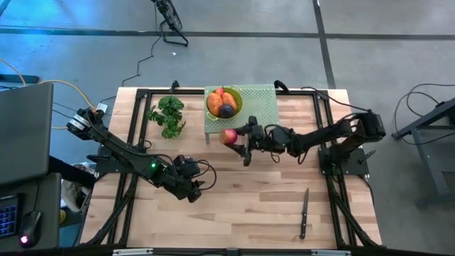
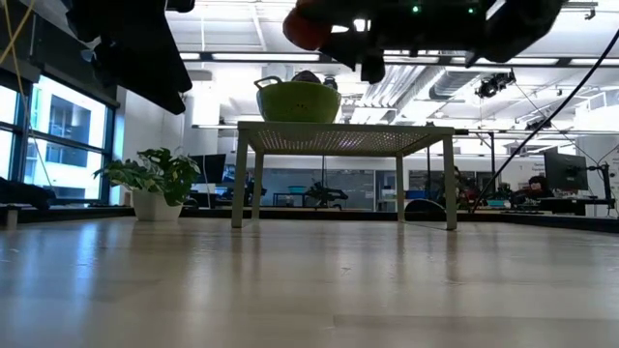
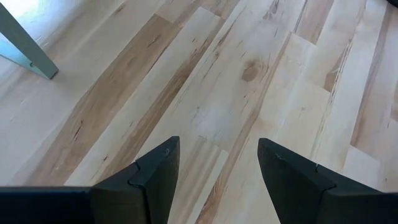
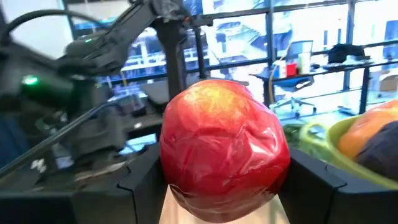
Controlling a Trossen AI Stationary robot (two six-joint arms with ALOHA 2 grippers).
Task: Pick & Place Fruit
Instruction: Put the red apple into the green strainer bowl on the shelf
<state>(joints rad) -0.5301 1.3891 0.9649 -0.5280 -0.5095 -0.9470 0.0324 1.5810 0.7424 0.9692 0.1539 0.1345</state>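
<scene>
A red apple [image 1: 228, 136] hangs in the air just in front of the near edge of a small green perforated stand [image 1: 259, 107], with my right gripper [image 1: 239, 140] shut on it. A yellow-green bowl [image 1: 223, 102] on the stand's left part holds two orange pieces [image 1: 217, 104] and a dark purple piece [image 1: 227, 110]. The right wrist view shows the apple [image 4: 224, 149] up close, with the bowl's rim [image 4: 323, 140] beside it. My left gripper [image 3: 217, 174] hovers open over bare wood at the table's near left [image 1: 193, 192]. My right gripper pinches the apple between its two fingers, one on each opposite side [image 4: 171, 168]. The fingers [image 4: 311, 180] reach in about level from the table's right side. The apple is lifted clear of the table and the stand [image 2: 308, 27].
A leafy potted plant [image 1: 167, 116] stands left of the stand. A slim black-handled knife [image 1: 304, 212] lies at the near right. Bare wood lies between the two arms in the table's middle. The stand's legs [image 2: 242, 179] rest on the table.
</scene>
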